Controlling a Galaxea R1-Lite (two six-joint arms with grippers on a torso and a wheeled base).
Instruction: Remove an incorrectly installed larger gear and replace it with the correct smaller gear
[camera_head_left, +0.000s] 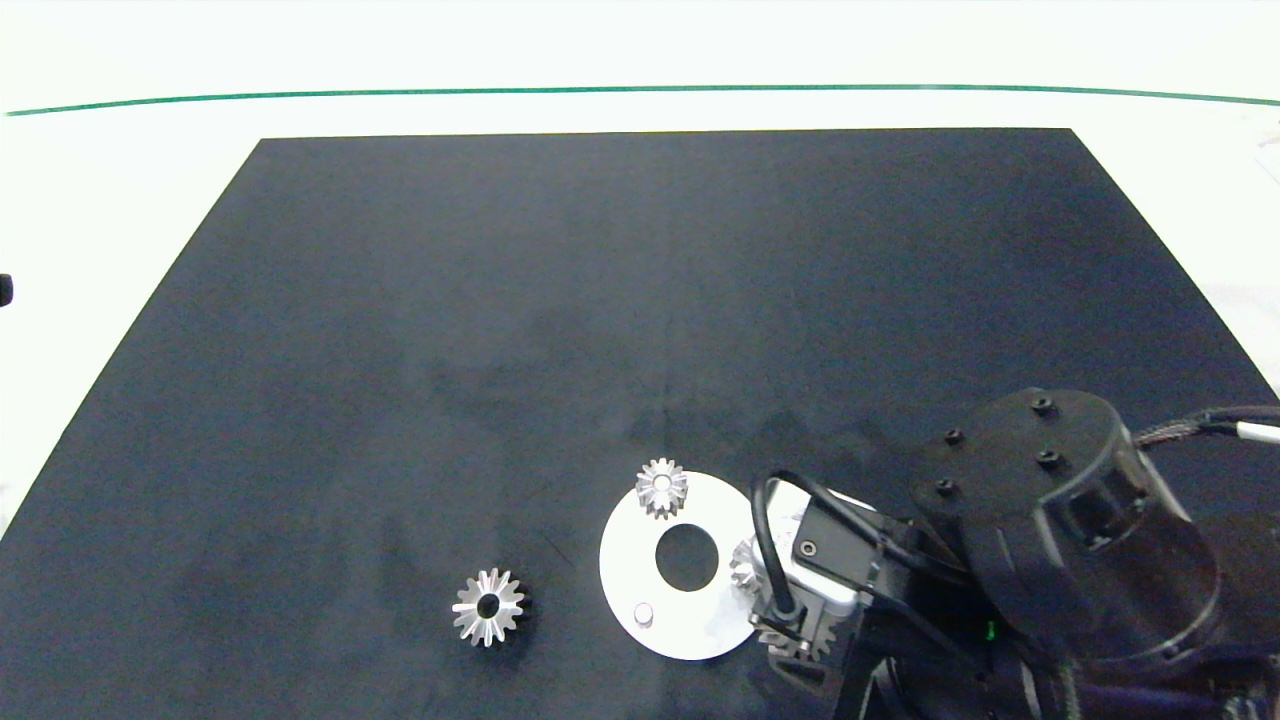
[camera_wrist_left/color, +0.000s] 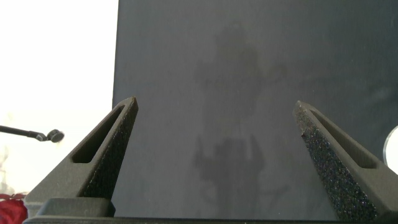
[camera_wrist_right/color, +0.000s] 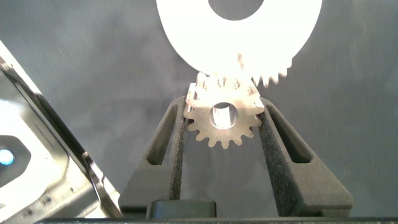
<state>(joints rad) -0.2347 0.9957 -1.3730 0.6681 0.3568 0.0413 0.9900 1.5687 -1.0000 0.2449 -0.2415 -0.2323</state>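
The larger gear (camera_head_left: 488, 606), a shiny star-like one, lies flat on the black mat (camera_head_left: 640, 300), left of the white round plate (camera_head_left: 625, 570). My right gripper (camera_wrist_right/color: 222, 106) is shut on the smaller gear (camera_wrist_right/color: 222, 118), a flat grey gear with a round centre hole, gripped by its sides. It holds this gear at the plate's (camera_wrist_right/color: 186, 37) near right edge. In the head view only the gear's teeth (camera_head_left: 805, 640) show under the right arm (camera_head_left: 1050, 530). My left gripper (camera_wrist_left/color: 216, 104) hangs open over bare mat, holding nothing.
Two small raised silver gears sit on the plate, one at its far edge (camera_head_left: 661, 487) and one at its right edge (camera_head_left: 745, 565), half hidden by the right wrist. A short pin (camera_head_left: 643, 613) stands bare on the plate's near left. White table surrounds the mat.
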